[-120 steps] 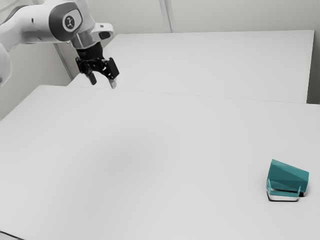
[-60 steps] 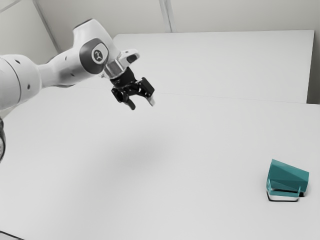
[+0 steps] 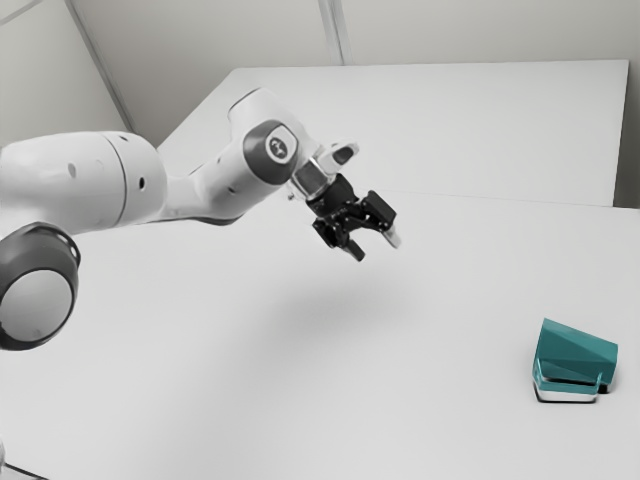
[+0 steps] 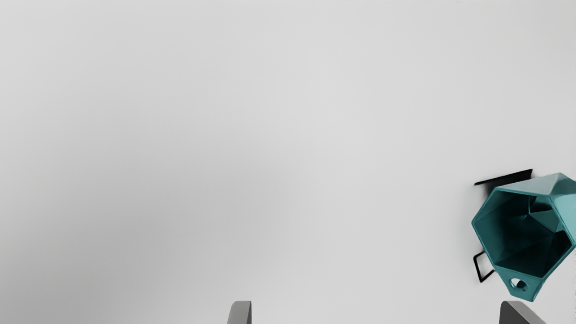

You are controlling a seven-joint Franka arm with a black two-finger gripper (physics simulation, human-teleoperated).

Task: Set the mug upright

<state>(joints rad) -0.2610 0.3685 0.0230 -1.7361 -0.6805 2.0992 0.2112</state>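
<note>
My gripper [image 3: 376,250] hangs above the table in the exterior view, a good way to the left of the teal mug [image 3: 575,355]. The mug is faceted and lies on its side at the exterior view's right. In the wrist view, the mug [image 4: 517,229] turns its hollow opening toward the camera, close to one fingertip in the picture. Both tips of my gripper [image 4: 375,312] stand wide apart there with nothing between them.
The white table [image 3: 300,350] carries the mug. Behind it in the exterior view stands a pale flat panel [image 3: 450,120]. Thin black outlines show beside the mug on the tabletop.
The arm has swung toward the exterior view's right and lower in that picture, bringing my gripper closer to the mug. The mug has not moved.
</note>
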